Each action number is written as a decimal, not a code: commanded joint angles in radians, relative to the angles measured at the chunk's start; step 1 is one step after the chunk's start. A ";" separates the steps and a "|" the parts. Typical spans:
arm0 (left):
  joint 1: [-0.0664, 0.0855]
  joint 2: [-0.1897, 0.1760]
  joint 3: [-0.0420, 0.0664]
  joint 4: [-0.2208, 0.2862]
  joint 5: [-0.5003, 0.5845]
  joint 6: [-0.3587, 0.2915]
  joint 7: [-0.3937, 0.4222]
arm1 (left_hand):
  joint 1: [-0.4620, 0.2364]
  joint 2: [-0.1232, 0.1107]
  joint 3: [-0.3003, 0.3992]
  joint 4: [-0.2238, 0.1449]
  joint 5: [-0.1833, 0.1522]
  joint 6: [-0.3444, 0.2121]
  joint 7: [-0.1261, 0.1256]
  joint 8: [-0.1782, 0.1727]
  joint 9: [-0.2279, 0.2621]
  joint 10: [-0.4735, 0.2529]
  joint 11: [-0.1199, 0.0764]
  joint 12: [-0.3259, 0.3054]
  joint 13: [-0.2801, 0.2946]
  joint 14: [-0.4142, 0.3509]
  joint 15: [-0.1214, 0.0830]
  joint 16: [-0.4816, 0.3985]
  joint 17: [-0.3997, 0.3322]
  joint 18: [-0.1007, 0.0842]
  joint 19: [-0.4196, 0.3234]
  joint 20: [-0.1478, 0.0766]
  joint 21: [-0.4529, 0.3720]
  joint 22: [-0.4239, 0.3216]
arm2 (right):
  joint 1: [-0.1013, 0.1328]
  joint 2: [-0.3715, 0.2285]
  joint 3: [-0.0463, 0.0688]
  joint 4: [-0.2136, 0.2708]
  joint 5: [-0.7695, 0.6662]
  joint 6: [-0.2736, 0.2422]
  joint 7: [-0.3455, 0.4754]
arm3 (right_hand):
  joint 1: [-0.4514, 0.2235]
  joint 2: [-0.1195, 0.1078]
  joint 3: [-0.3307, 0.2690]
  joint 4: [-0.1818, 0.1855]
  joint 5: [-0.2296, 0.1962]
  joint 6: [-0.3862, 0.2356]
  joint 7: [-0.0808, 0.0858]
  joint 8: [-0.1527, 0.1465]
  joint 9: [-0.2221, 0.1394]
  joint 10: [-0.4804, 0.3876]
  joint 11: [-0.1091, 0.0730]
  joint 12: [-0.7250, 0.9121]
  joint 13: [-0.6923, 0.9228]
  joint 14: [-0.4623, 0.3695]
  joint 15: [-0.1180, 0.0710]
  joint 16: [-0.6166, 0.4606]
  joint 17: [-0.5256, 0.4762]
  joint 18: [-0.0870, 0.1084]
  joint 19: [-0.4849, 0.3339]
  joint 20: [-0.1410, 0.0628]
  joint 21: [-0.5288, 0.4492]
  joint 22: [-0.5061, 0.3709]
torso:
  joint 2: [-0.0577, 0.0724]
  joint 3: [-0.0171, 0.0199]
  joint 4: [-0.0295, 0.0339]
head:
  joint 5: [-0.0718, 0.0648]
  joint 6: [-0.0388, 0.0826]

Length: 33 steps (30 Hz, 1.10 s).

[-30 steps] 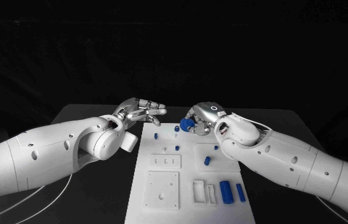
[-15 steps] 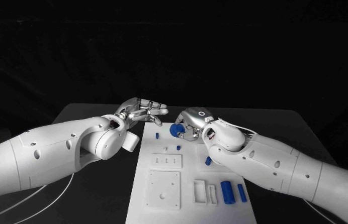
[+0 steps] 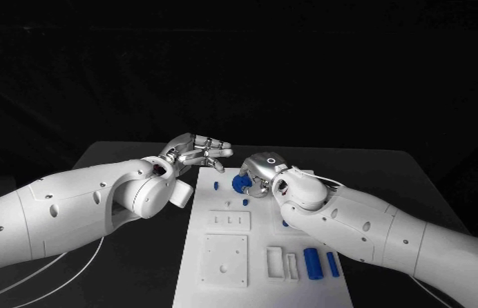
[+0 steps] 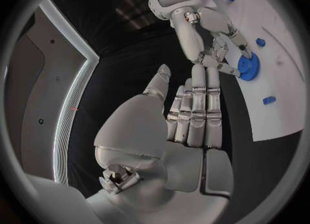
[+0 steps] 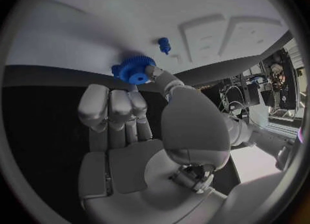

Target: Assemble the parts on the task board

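On the left, my left arm reaches in across the tabletop (image 3: 119,157), and the left hand (image 3: 196,151) hovers just off the far-left corner of the task board (image 3: 261,289). Its fingers (image 4: 205,105) lie straight and side by side, the thumb apart, grasping nothing.

To the right of it, my right arm crosses over the board from the near right, and the right hand (image 3: 261,172) sits at the board's far end. Its fingers (image 5: 111,106) are curled toward the blue gear (image 3: 241,181), which I see pinched between thumb and fingertips right at the board's surface, near the far edge.

A small blue peg (image 3: 244,203) stands just nearer than the gear. 2 blue cylinders (image 3: 311,262) lie in the near-right part of the board.
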 commanded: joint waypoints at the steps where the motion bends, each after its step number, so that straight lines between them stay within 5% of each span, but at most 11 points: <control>1: 0.002 0.004 0.001 0.001 -0.003 0.008 0.007 | 0.005 -0.005 0.006 -0.002 0.005 -0.001 0.001 0.000 0.001 -0.004 -0.001 -0.001 0.001 -0.004 0.001 0.001 -0.001 0.016 -0.004 0.002 0.001 0.001 | -0.001 0.008 -0.002 -0.007 -0.022 0.036 -0.014 | 0.004 0.006 -0.005 -0.001 -0.002 0.027 -0.009 0.006 0.001 -0.003 -0.002 -0.003 -0.001 0.000 -0.007 -0.005 -0.002 -0.010 0.005 -0.003 -0.003 0.130 | 0.000 0.0011 -0.0014 | 0.001 0.000; 11: 0.002 0.006 0.001 0.000 -0.003 0.008 0.007 | 0.005 -0.005 0.006 -0.002 0.005 -0.001 0.001 0.000 0.001 -0.004 -0.001 -0.001 0.001 -0.004 0.001 0.001 -0.001 0.016 -0.004 0.002 0.001 0.001 | -0.002 0.023 -0.008 -0.023 -0.020 0.036 -0.011 | 0.001 0.006 -0.009 0.003 -0.019 0.006 -0.004 0.006 0.000 -0.007 0.001 -0.010 -0.007 0.000 -0.005 -0.008 -0.004 -0.010 0.005 -0.002 -0.009 0.129 | -0.001 0.0011 -0.0022 | 0.001 0.000; 14: 0.002 0.006 0.001 0.000 -0.003 0.008 0.007 | 0.005 -0.005 0.006 -0.002 0.005 -0.001 0.001 0.000 0.001 -0.004 -0.001 -0.001 0.001 -0.004 0.001 0.001 -0.001 0.016 -0.004 0.002 0.001 0.001 | -0.002 0.027 -0.009 -0.031 -0.013 0.029 -0.009 | -0.007 0.004 -0.026 0.018 -0.099 -0.035 0.007 0.006 -0.001 -0.009 0.007 -0.016 -0.012 -0.001 -0.002 -0.011 -0.006 -0.008 0.005 0.000 -0.016 0.127 | -0.001 0.0010 -0.0026 | 0.001 0.000; 20: 0.002 0.006 0.001 0.000 -0.003 0.008 0.007 | 0.005 -0.005 0.006 -0.002 0.005 -0.001 0.001 0.000 0.001 -0.004 -0.001 -0.001 0.001 -0.004 0.001 0.001 -0.001 0.016 -0.004 0.002 0.001 0.001 | -0.002 0.031 -0.011 -0.041 0.005 0.012 -0.008 | -0.058 0.004 -0.098 0.144 -0.186 -0.073 0.010 0.006 -0.001 -0.013 0.011 -0.025 -0.023 -0.001 0.000 -0.016 -0.009 -0.004 0.008 0.004 -0.030 0.126 | -0.001 0.0010 -0.0024 | 0.000 0.000; 23: 0.002 0.006 0.001 -0.001 -0.003 0.008 0.007 | 0.005 -0.005 0.006 -0.002 0.005 -0.001 0.001 0.000 0.001 -0.004 -0.001 -0.001 0.001 -0.004 0.001 0.001 -0.001 0.016 -0.004 0.002 0.001 0.001 | -0.002 0.029 -0.011 -0.040 0.015 -0.001 -0.010 | -0.111 -0.007 -0.062 0.217 -0.230 -0.078 0.009 0.007 0.000 -0.014 0.010 -0.026 -0.026 -0.002 -0.002 -0.017 -0.009 -0.004 0.010 0.002 -0.034 0.126 | -0.001 0.0009 -0.0018 | 0.000 0.002; 28: 0.002 0.005 0.001 -0.001 -0.003 0.007 0.007 | 0.005 -0.005 0.006 -0.002 0.005 -0.001 0.001 0.000 0.001 -0.004 -0.001 -0.001 0.001 -0.004 0.001 0.001 -0.001 0.016 -0.004 0.002 0.001 0.001 | -0.002 0.016 -0.012 -0.030 0.027 -0.024 -0.011 | -0.169 -0.027 -0.052 0.288 -0.278 -0.083 0.008 0.007 -0.001 -0.014 0.011 -0.025 -0.028 -0.001 -0.001 -0.016 -0.006 -0.003 0.012 0.002 -0.035 0.127 | -0.001 0.0017 -0.0027 | 0.003 0.000; 33: 0.002 0.003 0.001 -0.001 -0.003 0.006 0.006 | 0.007 -0.005 0.007 -0.004 0.008 -0.002 0.001 0.000 0.001 -0.005 -0.001 -0.002 0.001 -0.004 0.001 0.002 0.000 0.016 -0.004 0.001 0.001 0.003 | -0.002 -0.006 -0.012 -0.005 0.033 -0.045 -0.013 | -0.169 -0.030 -0.057 0.297 -0.279 -0.080 0.008 0.007 -0.001 -0.014 0.010 -0.024 -0.028 -0.001 -0.001 -0.015 -0.005 -0.003 0.012 0.002 -0.035 0.127 | -0.001 0.0032 -0.0048 | 0.005 0.000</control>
